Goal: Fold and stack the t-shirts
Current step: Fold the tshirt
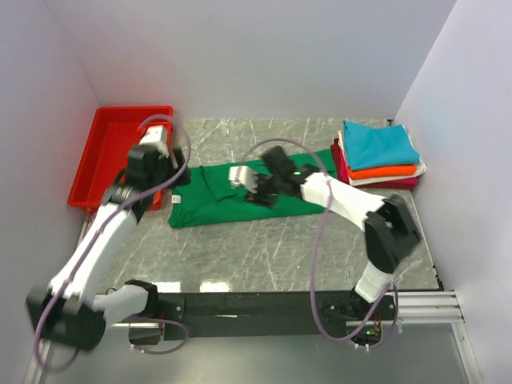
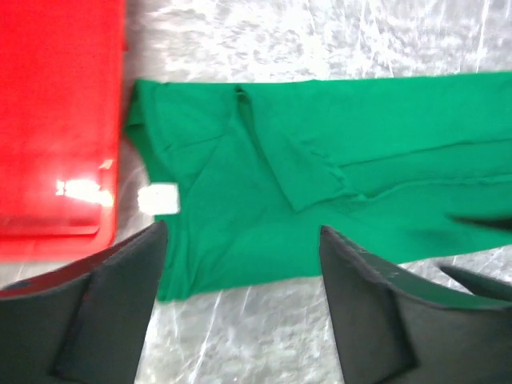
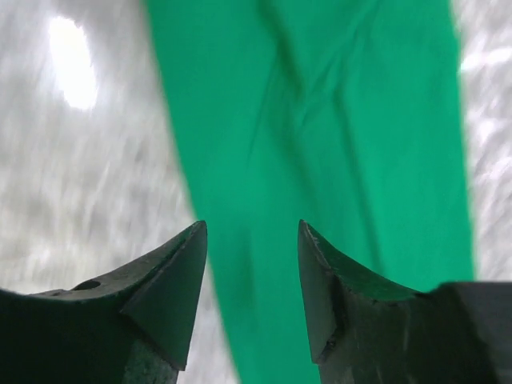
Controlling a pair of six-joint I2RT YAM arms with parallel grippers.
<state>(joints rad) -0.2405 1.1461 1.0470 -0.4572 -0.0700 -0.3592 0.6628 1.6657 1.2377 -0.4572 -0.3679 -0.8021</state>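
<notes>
Left gripper (image 2: 242,232): jaws spread wide, nothing between them, hovering over the near hem of the green t-shirt (image 2: 320,160), which lies under and ahead of the fingertips as a long strip on the marble table (image 1: 264,248). Right gripper (image 3: 251,226): jaws also apart and empty, with the strip running straight ahead from under them and one long edge crossing just below the left finger. Risk 1: a folded-in sleeve flap sits loose just beyond the left gripper, so a shallow pinch there probably takes only the top layer and peels the fold open. Risk 2: the white neck label (image 2: 158,198) and collar end lie just ahead of the left finger, close beside the red tray (image 2: 56,120). A sideways drag could catch cloth on its rim. Risk 3: the right gripper straddles an edge, so uneven lifts may skew the strip. Farthest from both, the folded stack (image 1: 380,152) sits by the wall and looks easy to nudge out of line.
</notes>
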